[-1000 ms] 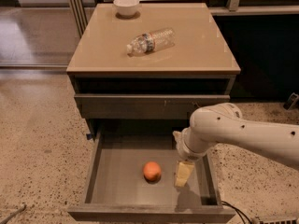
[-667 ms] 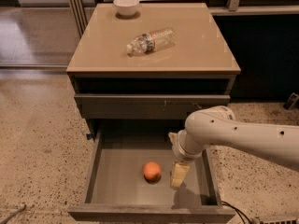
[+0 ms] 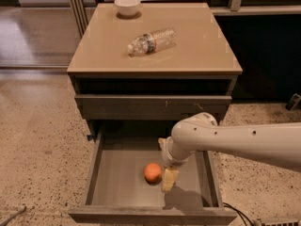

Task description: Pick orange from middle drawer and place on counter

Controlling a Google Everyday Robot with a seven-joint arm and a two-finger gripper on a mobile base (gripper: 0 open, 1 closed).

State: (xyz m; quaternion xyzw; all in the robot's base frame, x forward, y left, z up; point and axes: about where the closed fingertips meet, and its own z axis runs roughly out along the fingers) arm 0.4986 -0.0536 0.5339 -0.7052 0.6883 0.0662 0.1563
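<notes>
Likely an office or lab test space, not a home.
Speckled stone floor (image 3: 37, 140), far metal-framed glazing (image 3: 75, 6), a lone cabinet (image 3: 150, 106); the gripper (image 3: 169, 179) hangs inside its open drawer (image 3: 117, 182).

You'll find the small round orange fruit (image 3: 152, 172) on the floor of the pulled-out dark grey middle drawer (image 3: 117, 185), slightly right of centre. Your pale claw (image 3: 169, 179) hangs inside the drawer, just right of it. Above, on the glossy tan worktop (image 3: 202, 51), a clear plastic bottle (image 3: 151, 41) lies near the middle, with a white bowl (image 3: 127, 5) behind it at the back left.

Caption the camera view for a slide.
Gripper in the open drawer beside the orange; bottle and bowl on counter.
</notes>
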